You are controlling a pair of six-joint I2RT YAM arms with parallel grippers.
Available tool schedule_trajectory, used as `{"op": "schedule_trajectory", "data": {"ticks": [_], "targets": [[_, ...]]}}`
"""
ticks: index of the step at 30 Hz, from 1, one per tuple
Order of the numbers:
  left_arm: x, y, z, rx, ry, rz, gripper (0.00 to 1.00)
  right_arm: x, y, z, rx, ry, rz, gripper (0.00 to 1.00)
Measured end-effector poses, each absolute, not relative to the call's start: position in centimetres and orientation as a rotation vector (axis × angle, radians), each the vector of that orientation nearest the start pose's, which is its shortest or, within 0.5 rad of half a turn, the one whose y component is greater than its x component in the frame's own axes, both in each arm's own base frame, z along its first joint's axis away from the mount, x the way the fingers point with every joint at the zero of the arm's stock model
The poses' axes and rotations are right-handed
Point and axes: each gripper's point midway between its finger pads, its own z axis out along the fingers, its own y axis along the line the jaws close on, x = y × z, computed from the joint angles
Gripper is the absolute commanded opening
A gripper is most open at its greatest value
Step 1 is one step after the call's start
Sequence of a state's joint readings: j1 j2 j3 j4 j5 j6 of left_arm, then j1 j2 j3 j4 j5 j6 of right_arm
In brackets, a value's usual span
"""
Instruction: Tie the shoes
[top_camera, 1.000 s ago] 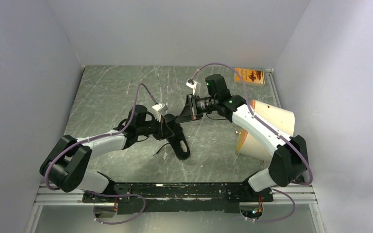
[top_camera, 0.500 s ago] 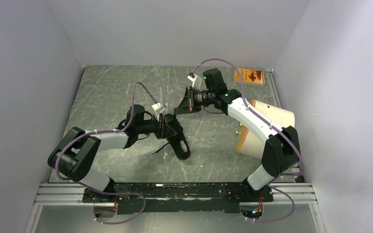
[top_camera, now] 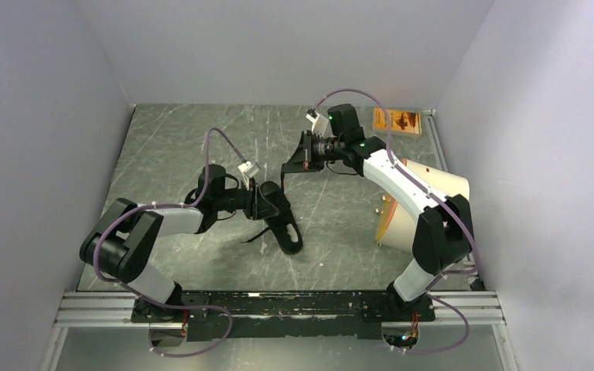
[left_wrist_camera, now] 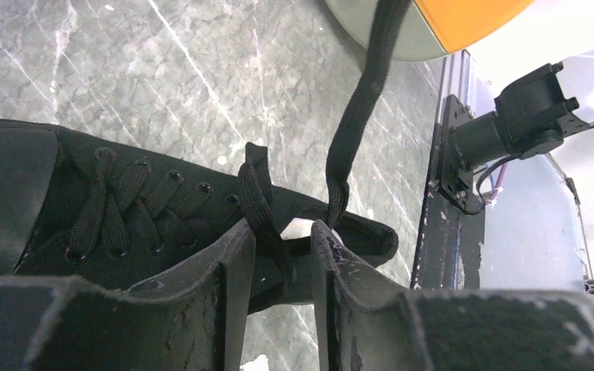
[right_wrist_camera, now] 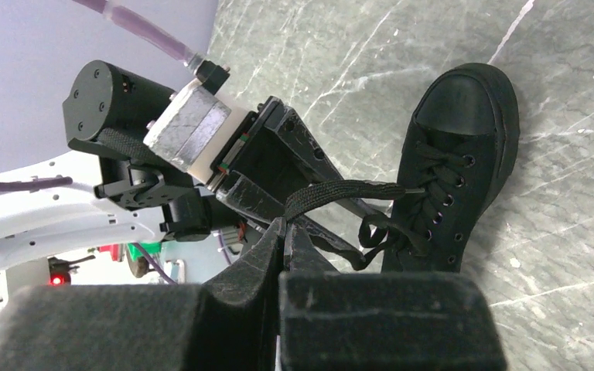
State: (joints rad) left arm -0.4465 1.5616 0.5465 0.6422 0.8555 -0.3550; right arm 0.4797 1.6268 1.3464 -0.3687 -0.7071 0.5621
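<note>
The black shoe (top_camera: 286,229) lies on the marbled table between the arms, and also shows in the left wrist view (left_wrist_camera: 124,209) and the right wrist view (right_wrist_camera: 452,154). My right gripper (top_camera: 288,165) is shut on one black lace (right_wrist_camera: 348,190) and holds it up and away from the eyelets; the same lace runs upward in the left wrist view (left_wrist_camera: 360,100). My left gripper (top_camera: 267,202) sits low at the shoe's opening with its jaws apart (left_wrist_camera: 282,232). The other lace (left_wrist_camera: 259,205) hangs loosely between its fingers (left_wrist_camera: 224,294), not pinched.
A cream-and-orange curved cylinder (top_camera: 425,205) lies on its side at the right, next to the right arm. An orange card (top_camera: 397,120) lies at the far right corner. Grey walls close in three sides, and a black rail (top_camera: 278,305) runs along the near edge.
My right gripper has moved farther from the shoe with the lace. My left arm has shifted slightly left; its gripper stays at the shoe.
</note>
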Motion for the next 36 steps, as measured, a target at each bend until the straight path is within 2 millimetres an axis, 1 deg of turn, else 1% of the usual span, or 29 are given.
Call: {"op": "schedule_trajectory", "data": {"ticks": [4, 7, 10, 11, 13, 17, 21, 23, 25, 26, 30, 32, 34, 36], "targets": [[25.4, -28.0, 10.2, 0.699, 1.917, -1.355, 0.4, 31.4, 31.1, 21.5, -0.323, 2.374, 1.328, 0.0], [25.4, -28.1, 10.4, 0.697, 1.911, -1.363, 0.42, 31.6, 31.1, 21.4, -0.315, 2.383, 1.316, 0.0], [25.3, -28.1, 10.6, 0.697, 1.902, -1.373, 0.5, 32.0, 31.0, 21.6, -0.307, 2.379, 1.294, 0.0], [25.3, -28.2, 10.7, 0.698, 1.899, -1.376, 0.51, 32.1, 30.9, 21.7, -0.303, 2.378, 1.286, 0.0], [25.3, -28.2, 10.8, 0.697, 1.897, -1.386, 0.58, 32.3, 30.8, 21.7, -0.296, 2.379, 1.275, 0.0], [25.4, -28.4, 10.5, 0.676, 1.905, -1.407, 0.59, 32.3, 30.7, 21.6, -0.289, 2.385, 1.273, 0.0], [25.6, -28.6, 10.3, 0.653, 1.91, -1.429, 0.54, 32.2, 30.8, 21.8, -0.291, 2.38, 1.292, 0.0], [25.6, -28.7, 10.1, 0.646, 1.914, -1.435, 0.5, 32.2, 31.0, 22.1, -0.297, 2.37, 1.308, 0.0], [25.6, -28.7, 10.0, 0.644, 1.917, -1.439, 0.37, 32.2, 31.1, 22.3, -0.302, 2.359, 1.325, 0.0], [25.6, -28.8, 10.0, 0.644, 1.917, -1.443, 0.32, 32.2, 31.2, 22.4, -0.305, 2.353, 1.33, 0.0], [25.9, -29.0, 10.4, 0.659, 1.903, -1.445, 0.19, 32.4, 31.7, 22.5, -0.302, 2.342, 1.341, 0.0], [25.8, -29.0, 10.5, 0.666, 1.902, -1.442, 0.14, 33.0, 32.2, 22.0, -0.288, 2.353, 1.334, 0.0], [25.7, -28.9, 10.6, 0.675, 1.903, -1.439, 0.11, 33.9, 33.0, 21.2, -0.278, 2.367, 1.314, 0.0], [25.6, -28.9, 10.7, 0.685, 1.906, -1.437, 0.1, 35.1, 33.9, 19.6, -0.275, 2.397, 1.279, 0.0]]}}
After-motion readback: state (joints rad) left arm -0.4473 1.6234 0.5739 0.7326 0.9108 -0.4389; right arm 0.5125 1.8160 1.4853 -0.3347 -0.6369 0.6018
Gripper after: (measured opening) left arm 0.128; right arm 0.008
